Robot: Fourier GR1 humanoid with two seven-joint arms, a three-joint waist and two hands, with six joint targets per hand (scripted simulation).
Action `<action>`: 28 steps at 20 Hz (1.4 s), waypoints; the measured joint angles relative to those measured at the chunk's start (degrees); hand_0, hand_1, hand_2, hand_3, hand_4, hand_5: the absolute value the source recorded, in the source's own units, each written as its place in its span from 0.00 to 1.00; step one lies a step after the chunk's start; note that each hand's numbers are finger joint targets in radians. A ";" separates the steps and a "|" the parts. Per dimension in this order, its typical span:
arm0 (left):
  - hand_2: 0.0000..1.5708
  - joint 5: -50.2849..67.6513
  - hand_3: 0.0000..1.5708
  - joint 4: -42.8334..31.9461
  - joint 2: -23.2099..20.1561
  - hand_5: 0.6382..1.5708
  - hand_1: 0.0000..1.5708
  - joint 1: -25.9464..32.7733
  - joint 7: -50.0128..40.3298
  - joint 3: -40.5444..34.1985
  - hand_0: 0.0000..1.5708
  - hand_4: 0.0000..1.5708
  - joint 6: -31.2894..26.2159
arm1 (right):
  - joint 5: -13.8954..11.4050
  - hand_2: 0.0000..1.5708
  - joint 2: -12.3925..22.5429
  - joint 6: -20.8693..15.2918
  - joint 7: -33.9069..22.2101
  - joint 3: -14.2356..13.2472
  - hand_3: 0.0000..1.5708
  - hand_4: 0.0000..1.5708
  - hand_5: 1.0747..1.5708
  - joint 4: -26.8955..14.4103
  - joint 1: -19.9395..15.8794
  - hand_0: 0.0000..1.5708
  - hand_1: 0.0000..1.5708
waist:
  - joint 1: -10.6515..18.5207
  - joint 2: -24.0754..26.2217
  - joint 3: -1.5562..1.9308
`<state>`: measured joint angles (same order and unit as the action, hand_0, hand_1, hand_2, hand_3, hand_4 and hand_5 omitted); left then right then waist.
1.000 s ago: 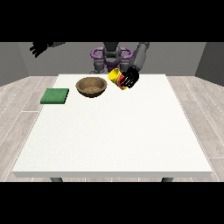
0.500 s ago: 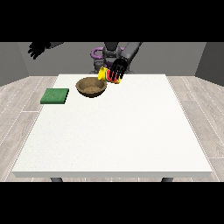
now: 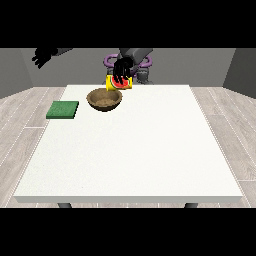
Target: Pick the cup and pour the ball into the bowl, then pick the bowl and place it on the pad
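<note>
One hand [image 3: 122, 71], upper centre, grasps the yellow cup [image 3: 119, 83], now tipped further over the wooden bowl's [image 3: 105, 99] rim than half a second ago, while the green pad [image 3: 63, 109] lies unmoved at left.

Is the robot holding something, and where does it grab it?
Yes: the hand at the view's right holds the yellow cup, fingers curled round its side.

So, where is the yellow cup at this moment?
In the front view, the yellow cup is held by a black hand near the table's far edge, tilted above the far right rim of the brown bowl.
</note>
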<state>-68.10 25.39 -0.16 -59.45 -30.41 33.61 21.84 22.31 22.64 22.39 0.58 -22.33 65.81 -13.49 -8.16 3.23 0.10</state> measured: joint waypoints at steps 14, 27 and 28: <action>0.95 -5.70 0.98 11.33 -0.78 1.00 0.20 2.96 -3.50 8.54 0.20 0.70 -17.33 | -1.96 0.00 -1.64 -1.77 0.49 1.84 0.03 0.45 0.95 -2.06 -0.85 0.00 0.00 | 0.00 2.38 -0.10; 0.00 30.70 0.00 28.54 -7.92 1.00 0.00 11.18 11.23 -24.62 0.00 0.70 -4.70 | -4.15 0.00 -4.57 -6.85 -0.29 2.34 0.00 0.50 0.97 -0.51 4.34 0.00 0.00 | 8.38 6.36 -0.84; 0.00 34.62 0.00 29.83 -8.12 1.00 0.00 11.29 12.48 -27.59 0.00 0.68 -5.49 | -4.44 0.00 -5.13 -7.39 -0.04 2.51 0.00 0.49 0.97 -0.57 4.53 0.00 0.00 | 9.02 6.05 -0.84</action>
<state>-33.48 55.22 -8.28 -48.16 -17.93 6.02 16.35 17.87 17.51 14.99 0.54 -19.82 65.24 -8.96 0.87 9.28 -0.74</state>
